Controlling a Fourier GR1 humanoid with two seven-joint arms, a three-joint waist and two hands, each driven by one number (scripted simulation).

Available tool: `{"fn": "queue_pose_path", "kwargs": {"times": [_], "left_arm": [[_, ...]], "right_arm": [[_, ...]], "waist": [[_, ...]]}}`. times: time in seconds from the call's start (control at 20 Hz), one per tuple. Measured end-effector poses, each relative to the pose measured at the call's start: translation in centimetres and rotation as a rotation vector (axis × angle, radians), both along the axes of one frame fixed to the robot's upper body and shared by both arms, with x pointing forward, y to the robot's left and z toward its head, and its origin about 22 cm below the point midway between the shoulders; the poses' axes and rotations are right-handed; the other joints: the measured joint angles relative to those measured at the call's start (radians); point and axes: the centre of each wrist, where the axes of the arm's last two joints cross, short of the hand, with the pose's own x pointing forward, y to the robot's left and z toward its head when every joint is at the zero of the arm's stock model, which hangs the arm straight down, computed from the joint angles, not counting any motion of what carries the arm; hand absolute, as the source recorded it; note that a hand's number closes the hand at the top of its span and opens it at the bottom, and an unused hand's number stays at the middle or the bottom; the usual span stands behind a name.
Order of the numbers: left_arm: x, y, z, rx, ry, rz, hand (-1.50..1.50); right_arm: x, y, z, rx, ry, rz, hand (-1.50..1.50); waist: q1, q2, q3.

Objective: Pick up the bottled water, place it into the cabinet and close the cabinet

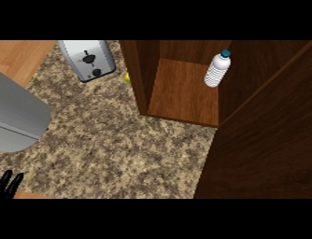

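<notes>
Water bottle (217, 70) stands upright on the shelf inside the brown cabinet (186, 88), near the back. Its cap is blue. The cabinet door (276, 140) hangs open at the right. The left hand (0, 184) shows at the bottom left corner, far from the bottle, with fingers straight and up, holding nothing. A silver toaster (86, 59) sits on the speckled counter (117, 140). Something small and yellow (126, 77) peeks out beside the cabinet.
</notes>
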Motion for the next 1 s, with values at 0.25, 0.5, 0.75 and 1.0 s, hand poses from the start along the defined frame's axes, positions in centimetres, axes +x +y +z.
{"fn": "queue_pose_path", "kwargs": {"times": [0.25,0.5,0.75,1.0], "left_arm": [[0.4,0.8,0.6,0.013,-0.011,-0.009,-1.50],[0.7,1.3,1.1,0.013,-0.020,-0.010,-1.50],[1.1,1.8,1.6,0.022,-0.027,-0.018,-1.50],[1.3,2.1,1.9,0.023,-0.030,-0.020,-1.50]], "right_arm": [[0.4,0.3,0.2,-0.013,-0.001,0.018,1.50],[0.8,0.6,0.0,0.001,0.033,0.021,1.50],[1.4,1.1,-0.8,0.050,0.117,0.014,1.50],[3.4,2.2,-2.0,0.103,0.230,0.035,1.50]], "waist": [[0.007,0.007,-0.001],[0.019,0.017,0.000],[0.030,0.025,0.000],[0.042,0.027,0.002]]}}
